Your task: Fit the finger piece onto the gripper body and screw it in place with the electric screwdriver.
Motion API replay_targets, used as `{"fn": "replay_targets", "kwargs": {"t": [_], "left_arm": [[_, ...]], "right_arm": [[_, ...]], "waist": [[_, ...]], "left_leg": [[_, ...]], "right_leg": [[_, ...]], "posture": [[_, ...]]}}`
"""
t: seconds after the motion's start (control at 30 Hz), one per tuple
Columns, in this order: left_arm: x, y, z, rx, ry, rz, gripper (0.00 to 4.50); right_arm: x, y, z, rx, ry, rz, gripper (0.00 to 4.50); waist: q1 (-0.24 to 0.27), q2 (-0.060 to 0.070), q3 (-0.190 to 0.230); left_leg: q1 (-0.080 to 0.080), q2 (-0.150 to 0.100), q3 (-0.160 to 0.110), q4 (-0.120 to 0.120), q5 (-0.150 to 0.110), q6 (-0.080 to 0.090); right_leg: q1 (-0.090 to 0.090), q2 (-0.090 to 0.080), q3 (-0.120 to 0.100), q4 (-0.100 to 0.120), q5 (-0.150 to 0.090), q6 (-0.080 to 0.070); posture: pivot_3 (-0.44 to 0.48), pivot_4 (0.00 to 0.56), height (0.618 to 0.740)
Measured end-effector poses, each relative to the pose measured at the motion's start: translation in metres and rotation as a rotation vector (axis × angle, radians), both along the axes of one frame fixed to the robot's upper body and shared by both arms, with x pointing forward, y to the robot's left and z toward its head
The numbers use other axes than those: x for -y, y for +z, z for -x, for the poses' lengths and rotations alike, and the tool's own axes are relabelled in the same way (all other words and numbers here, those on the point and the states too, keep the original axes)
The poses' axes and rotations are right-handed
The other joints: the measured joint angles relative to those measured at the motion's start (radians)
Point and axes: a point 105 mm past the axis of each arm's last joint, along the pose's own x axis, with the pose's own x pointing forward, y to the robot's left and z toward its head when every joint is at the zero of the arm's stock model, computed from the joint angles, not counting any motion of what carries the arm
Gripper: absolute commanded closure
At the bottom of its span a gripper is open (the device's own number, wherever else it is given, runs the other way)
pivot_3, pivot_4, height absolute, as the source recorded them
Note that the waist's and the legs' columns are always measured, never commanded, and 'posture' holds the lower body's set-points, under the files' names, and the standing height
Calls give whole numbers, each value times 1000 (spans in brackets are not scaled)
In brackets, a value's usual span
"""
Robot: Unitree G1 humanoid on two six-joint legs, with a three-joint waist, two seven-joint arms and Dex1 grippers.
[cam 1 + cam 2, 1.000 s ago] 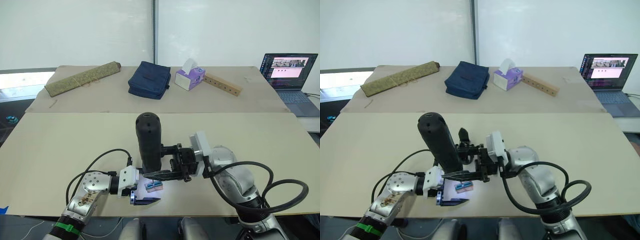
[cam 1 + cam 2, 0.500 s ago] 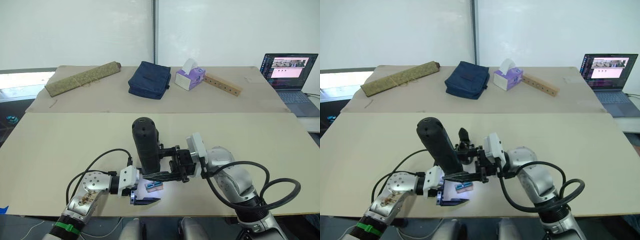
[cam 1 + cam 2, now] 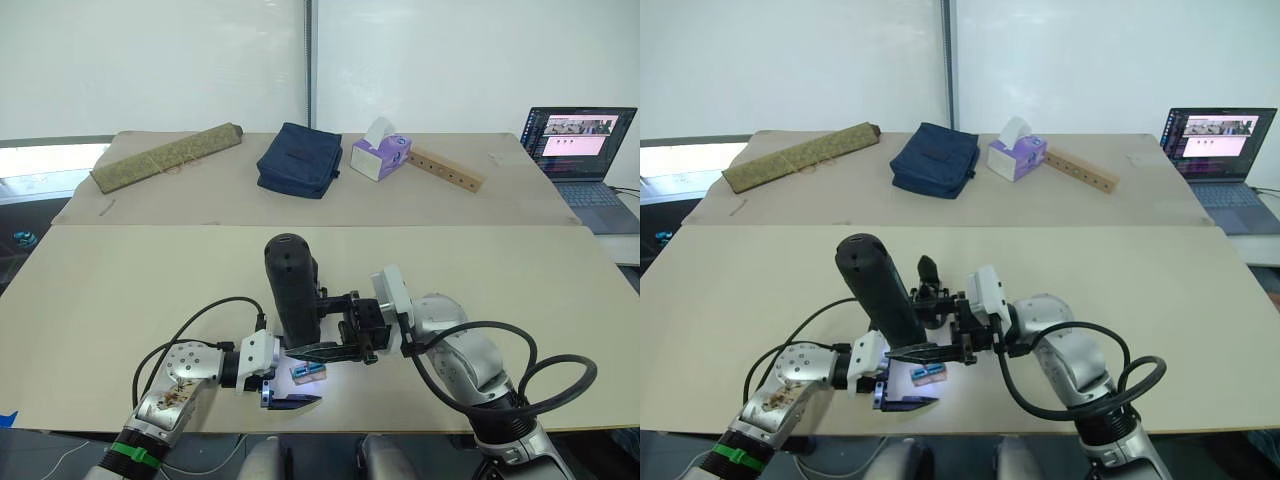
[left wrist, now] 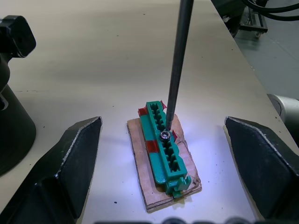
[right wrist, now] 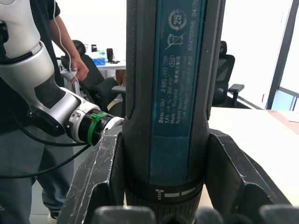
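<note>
Dark blue-black, the electric screwdriver stands nearly upright near the table's front edge, clenched in the right gripper. Its thin bit rests on a screw in the green block, which lies between the spread fingers of the left gripper. The gripper body stands at three o'clock of the screwdriver.

Bright, even daylight from the windows behind; a bluish-white glow pools on the table under the electric screwdriver.
</note>
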Motion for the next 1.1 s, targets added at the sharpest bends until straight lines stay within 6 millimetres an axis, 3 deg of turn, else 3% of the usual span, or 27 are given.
{"fn": "replay_targets", "kwargs": {"t": [1.1], "left_arm": [[0,0,0,1,12,2,44]], "right_arm": [[0,-2,-1,6,7,5,2569]], "waist": [[0,0,0]], "left_leg": [[0,0,0,0,0,0]], "right_leg": [[0,0,0,0,0,0]], "posture": [[0,150,740]]}}
